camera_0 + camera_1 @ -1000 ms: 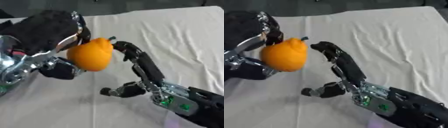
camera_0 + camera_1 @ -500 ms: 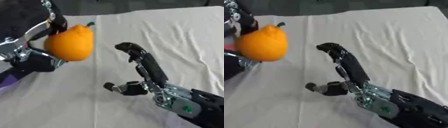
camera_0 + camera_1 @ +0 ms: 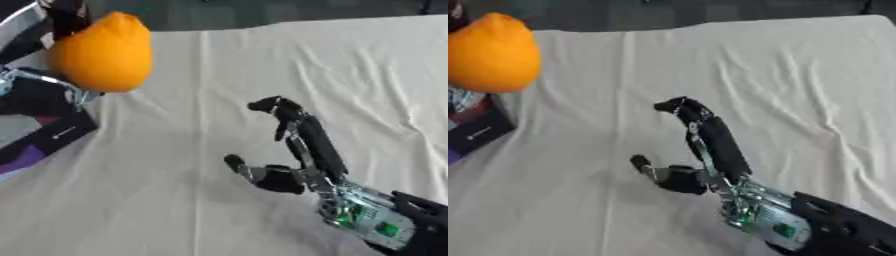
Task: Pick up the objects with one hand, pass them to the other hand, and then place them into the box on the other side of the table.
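Note:
An orange fruit [image 3: 101, 52] hangs in the air at the upper left, with my left hand [image 3: 54, 30] shut on it; its fingers curl over the top and under the bottom. Below that hand the corner of a dark box [image 3: 54, 134] with a purple side shows at the left edge. My right hand [image 3: 297, 150] stands open over the middle of the table, fingers up and slightly bent, thumb out to the left, holding nothing. It is well apart from the fruit.
A wrinkled white cloth [image 3: 350, 70] covers the table. Its far edge runs along the top of the view against a dark background. My right forearm [image 3: 385, 225] with green lights enters from the lower right corner.
My left hand has carried the orange fruit up and to the left, away from my right hand, towards the box. The right hand has stayed open and drifted slightly lower.

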`<state>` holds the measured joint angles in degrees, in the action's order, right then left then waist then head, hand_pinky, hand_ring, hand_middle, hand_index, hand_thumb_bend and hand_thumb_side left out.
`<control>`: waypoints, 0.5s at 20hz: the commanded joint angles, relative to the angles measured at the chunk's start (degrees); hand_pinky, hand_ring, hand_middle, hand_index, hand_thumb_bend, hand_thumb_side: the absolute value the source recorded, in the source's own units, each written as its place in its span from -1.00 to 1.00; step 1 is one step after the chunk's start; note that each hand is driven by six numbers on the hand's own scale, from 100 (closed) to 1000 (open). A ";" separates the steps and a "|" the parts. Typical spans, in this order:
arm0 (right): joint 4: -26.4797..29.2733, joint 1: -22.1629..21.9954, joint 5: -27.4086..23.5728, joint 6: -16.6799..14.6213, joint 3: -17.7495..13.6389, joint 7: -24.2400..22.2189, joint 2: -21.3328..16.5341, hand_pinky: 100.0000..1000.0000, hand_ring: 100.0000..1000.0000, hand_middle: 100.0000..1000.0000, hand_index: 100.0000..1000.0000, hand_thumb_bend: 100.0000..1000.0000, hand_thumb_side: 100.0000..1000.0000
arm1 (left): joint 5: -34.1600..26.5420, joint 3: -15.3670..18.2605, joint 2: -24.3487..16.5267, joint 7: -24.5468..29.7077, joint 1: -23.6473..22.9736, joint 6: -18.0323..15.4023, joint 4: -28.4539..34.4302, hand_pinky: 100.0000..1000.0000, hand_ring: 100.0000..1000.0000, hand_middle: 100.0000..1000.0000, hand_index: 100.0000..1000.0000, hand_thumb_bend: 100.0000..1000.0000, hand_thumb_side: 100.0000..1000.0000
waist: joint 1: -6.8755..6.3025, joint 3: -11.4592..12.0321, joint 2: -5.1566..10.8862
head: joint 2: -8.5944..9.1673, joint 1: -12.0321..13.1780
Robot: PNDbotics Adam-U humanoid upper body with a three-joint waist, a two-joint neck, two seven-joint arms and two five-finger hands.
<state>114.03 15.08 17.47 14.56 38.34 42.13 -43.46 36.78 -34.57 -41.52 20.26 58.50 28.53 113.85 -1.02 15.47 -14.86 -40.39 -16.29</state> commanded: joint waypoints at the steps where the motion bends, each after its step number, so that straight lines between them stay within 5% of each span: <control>1: 0.56 0.20 -2.28 -0.17 -0.40 0.90 -0.47 -0.44 0.55 0.35 0.51 0.02 -0.50 | -0.69 3.14 -3.10 -1.30 -0.18 0.89 0.74 0.36 -0.08 -0.51 -0.32 -0.51 -0.97 | -0.28 -0.05 0.00 | 0.83 0.87; 10: 0.56 -0.23 -2.12 -1.49 -0.82 2.08 -0.10 -0.42 0.54 0.35 0.51 0.04 -0.49 | 0.34 7.01 -5.81 -3.67 -3.63 2.48 -4.32 0.38 -0.06 -0.51 -0.32 -0.52 -0.98 | 0.42 -0.37 -0.13 | 2.00 5.38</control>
<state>114.03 14.58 15.10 13.25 38.20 43.91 -43.07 36.67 -29.13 -45.39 17.22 54.22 30.92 110.22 -0.99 15.13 -15.02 -39.19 -11.73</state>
